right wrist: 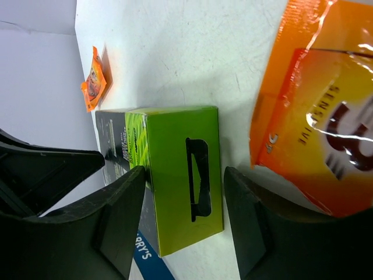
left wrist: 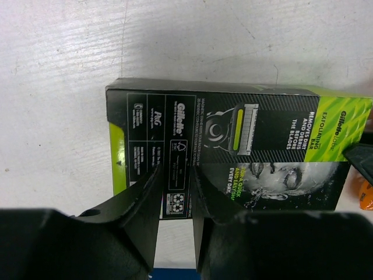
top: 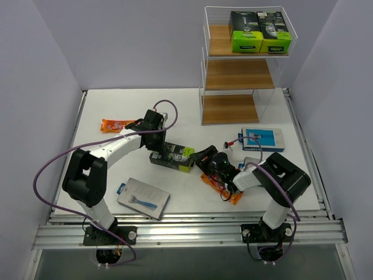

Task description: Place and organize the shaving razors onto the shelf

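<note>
A black-and-lime razor box lies flat mid-table. My left gripper hovers at its left part; in the left wrist view the fingers stand a narrow gap apart over the box, holding nothing. My right gripper is about half open and closing, its jaws on either side of the box's lime end. Two more black-and-lime boxes stand on the top tier of the shelf. Its lower two tiers are bare.
One orange packet lies at far left, another under my right arm, close in the right wrist view. A blue-grey razor card lies near front left, another right of centre below the shelf.
</note>
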Available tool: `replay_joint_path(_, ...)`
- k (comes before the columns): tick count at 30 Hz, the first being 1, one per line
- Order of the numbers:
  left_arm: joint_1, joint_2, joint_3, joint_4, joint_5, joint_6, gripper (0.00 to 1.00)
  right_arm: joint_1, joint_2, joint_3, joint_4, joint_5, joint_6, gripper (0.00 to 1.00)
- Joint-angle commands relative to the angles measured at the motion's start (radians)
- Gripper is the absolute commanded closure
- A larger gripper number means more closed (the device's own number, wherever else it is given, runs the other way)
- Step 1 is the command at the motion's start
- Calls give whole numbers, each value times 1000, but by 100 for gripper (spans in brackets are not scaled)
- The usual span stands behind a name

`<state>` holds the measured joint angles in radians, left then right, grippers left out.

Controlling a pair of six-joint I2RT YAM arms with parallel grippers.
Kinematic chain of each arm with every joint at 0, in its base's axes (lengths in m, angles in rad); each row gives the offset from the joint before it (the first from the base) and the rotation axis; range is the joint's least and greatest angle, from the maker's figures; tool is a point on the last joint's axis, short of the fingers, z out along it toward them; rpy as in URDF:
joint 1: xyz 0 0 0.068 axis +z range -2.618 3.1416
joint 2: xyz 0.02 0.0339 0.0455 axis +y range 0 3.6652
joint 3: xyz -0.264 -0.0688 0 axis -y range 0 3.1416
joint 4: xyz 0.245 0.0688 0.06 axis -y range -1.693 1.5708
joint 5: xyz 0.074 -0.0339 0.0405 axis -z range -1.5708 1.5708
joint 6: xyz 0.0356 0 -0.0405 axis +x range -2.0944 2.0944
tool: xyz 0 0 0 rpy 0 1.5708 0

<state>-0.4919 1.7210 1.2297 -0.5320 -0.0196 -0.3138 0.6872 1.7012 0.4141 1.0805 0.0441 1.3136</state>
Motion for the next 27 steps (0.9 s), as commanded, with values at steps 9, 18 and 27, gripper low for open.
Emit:
replay_joint_path(9,-7,-12,39,13,20,-2,67,12,-35,66,-24,-13,-54,59)
replay_joint_path(18,-8,-18,40,12,20,-4,67,31,-38,78,-31,-18,-80,55)
replay_joint_path(27,-14,-18,40,12,20,-4,68,38,-15,68,29,-16,-65,71)
